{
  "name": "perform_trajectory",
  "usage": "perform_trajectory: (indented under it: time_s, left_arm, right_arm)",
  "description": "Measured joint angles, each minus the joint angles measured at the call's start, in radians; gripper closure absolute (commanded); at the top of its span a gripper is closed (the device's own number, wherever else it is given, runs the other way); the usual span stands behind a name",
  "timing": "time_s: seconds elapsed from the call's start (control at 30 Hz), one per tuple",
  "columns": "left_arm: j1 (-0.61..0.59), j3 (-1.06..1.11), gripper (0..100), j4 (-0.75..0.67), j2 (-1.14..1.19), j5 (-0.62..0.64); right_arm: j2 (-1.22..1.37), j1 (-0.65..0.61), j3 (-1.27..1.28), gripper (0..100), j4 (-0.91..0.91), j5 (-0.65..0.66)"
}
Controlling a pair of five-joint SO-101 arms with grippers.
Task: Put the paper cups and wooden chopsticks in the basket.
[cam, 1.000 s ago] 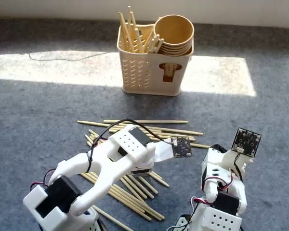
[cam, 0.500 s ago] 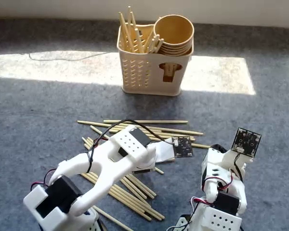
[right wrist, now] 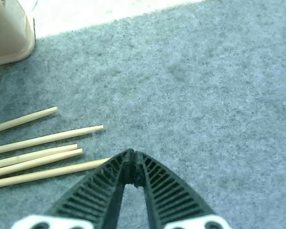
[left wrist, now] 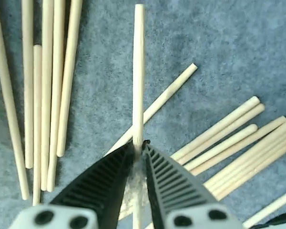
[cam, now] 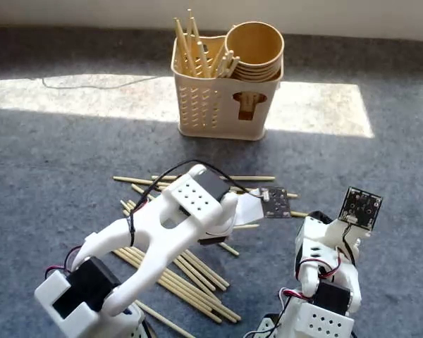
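Note:
My left gripper (left wrist: 139,145) is shut on a single wooden chopstick (left wrist: 139,71), which sticks straight out past the fingertips above the carpet. In the high view the left arm (cam: 190,204) stretches over the scattered pile of loose chopsticks (cam: 190,271). The cream basket (cam: 204,105) stands at the back. It holds a stack of paper cups (cam: 255,46) and several upright chopsticks (cam: 192,42). My right gripper (right wrist: 129,157) is shut on nothing and hangs low over the carpet beside the ends of a few chopsticks (right wrist: 38,162). The right arm (cam: 324,260) is folded at the front right.
Grey carpet covers the whole floor, with a sunlit band (cam: 317,105) behind the chopsticks. A thin cable (cam: 92,84) lies at the back left. A corner of the basket (right wrist: 9,33) shows in the right wrist view. Bare carpet lies between pile and basket.
The left arm's wrist has risen and shifted a little toward the basket, lifting its chopstick off the pile. The right arm has stayed still.

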Motion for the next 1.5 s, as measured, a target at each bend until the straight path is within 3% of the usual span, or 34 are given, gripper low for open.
perform_trajectory:
  time_s: [0.2, 0.47, 0.93, 1.13, 1.5]
  left_arm:
    - [-0.003, -0.178, 99, 0.158, 0.0, 0.0]
    - [-0.092, -0.376, 99, 0.259, 0.0, 0.005]
    - [-0.242, -0.924, 99, 0.267, 0.0, 0.255]
    - [-0.333, -1.097, 99, 0.158, 0.0, 0.431]
    - [-0.382, -1.114, 99, -0.221, 0.0, 0.697]
  right_arm:
    - [0.0, 0.0, 0.0, 99.2, 0.0, 0.0]
    - [0.0, 0.0, 0.0, 99.2, 0.0, 0.0]
    - [0.0, 0.0, 0.0, 99.2, 0.0, 0.0]
    - [0.0, 0.0, 0.0, 99.2, 0.0, 0.0]
    - [0.0, 0.0, 0.0, 99.2, 0.0, 0.0]
